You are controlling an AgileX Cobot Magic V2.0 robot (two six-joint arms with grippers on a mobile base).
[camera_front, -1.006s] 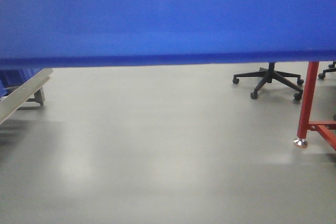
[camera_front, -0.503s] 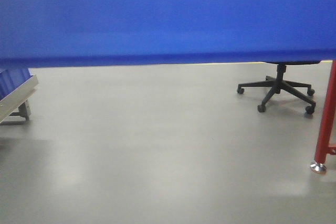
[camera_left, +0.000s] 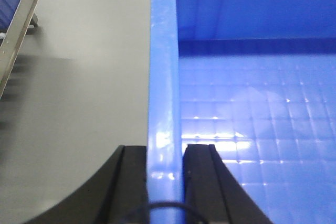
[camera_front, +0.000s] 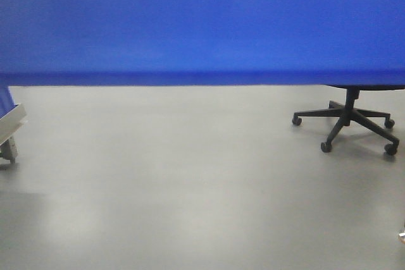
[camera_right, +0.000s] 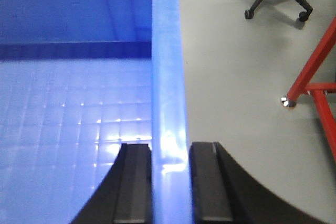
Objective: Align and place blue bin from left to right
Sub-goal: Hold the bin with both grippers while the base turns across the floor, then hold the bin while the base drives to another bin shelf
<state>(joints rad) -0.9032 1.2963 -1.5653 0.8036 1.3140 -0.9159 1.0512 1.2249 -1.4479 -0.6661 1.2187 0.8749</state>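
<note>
We grip the blue bin (camera_left: 247,129) by two opposite rims, raised above the floor (camera_front: 190,188). It's glossy light-blue plastic w/ smooth walls and a grid-moulded base. The left gripper (camera_left: 167,150) and right gripper (camera_right: 169,148) each pinch a rim, black fingers snug on both sides. The floor is matte grey (bin wall blocks half the front cam). An office chair (camera_front: 347,121) sits at right. Only the R wrist shows a red steel leg (camera_right: 310,72); the L wrist shows a slanted rack (camera_left: 16,40).

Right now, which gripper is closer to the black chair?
Right. The right gripper holds the bin at its rim nearest the chair; the left gripper holds the opposite rim, the bin between it and the chair.
</note>
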